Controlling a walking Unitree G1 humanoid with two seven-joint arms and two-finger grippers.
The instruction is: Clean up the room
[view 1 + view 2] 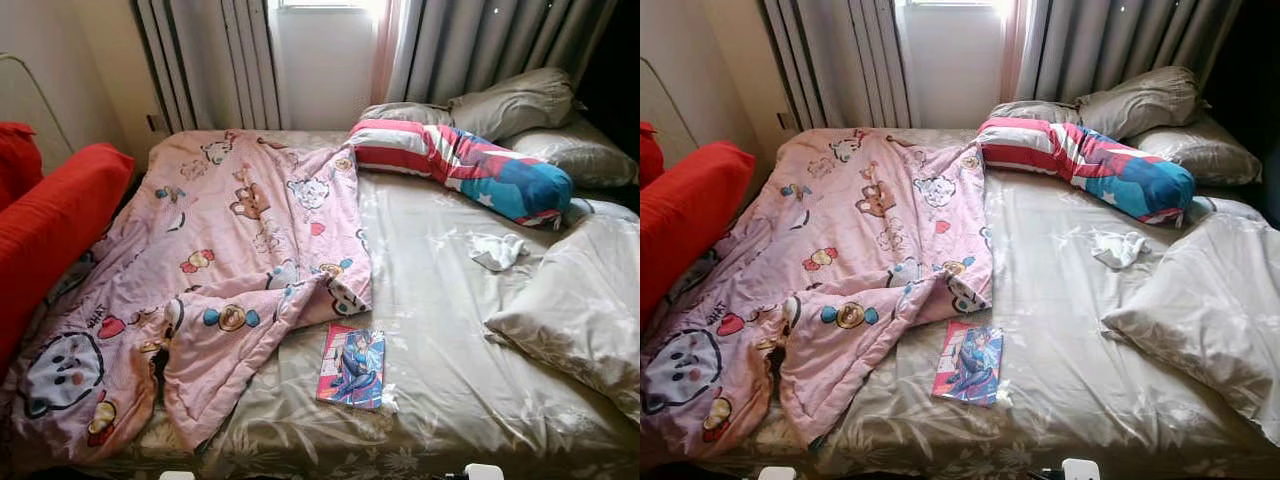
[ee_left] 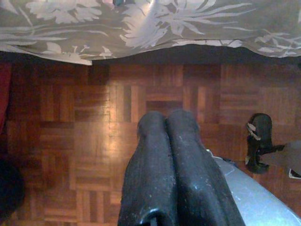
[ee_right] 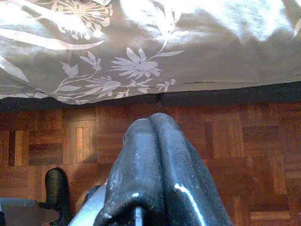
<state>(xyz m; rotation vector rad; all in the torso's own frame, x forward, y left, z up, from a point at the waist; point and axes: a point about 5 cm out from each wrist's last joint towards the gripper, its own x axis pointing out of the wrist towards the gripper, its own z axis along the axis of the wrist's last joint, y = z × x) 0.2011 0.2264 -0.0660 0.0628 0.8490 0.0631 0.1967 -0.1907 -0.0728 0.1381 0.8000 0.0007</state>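
Bedding sprawls ahead of you: a pink cartoon quilt [image 1: 210, 270] lies rumpled over the bed's left half, a comic book [image 1: 352, 366] rests flat on the grey floral sheet [image 1: 440, 330] just off the quilt's folded corner, and a small white cloth [image 1: 497, 251] sits farther right near a loose pillow [image 1: 575, 300]. Your left gripper [image 2: 165, 123] and right gripper [image 3: 151, 123] both hang low over the parquet floor [image 2: 84, 141], each with its jaws pressed together and holding nothing. Beyond both fingertips the sheet's hem drapes, well below the book.
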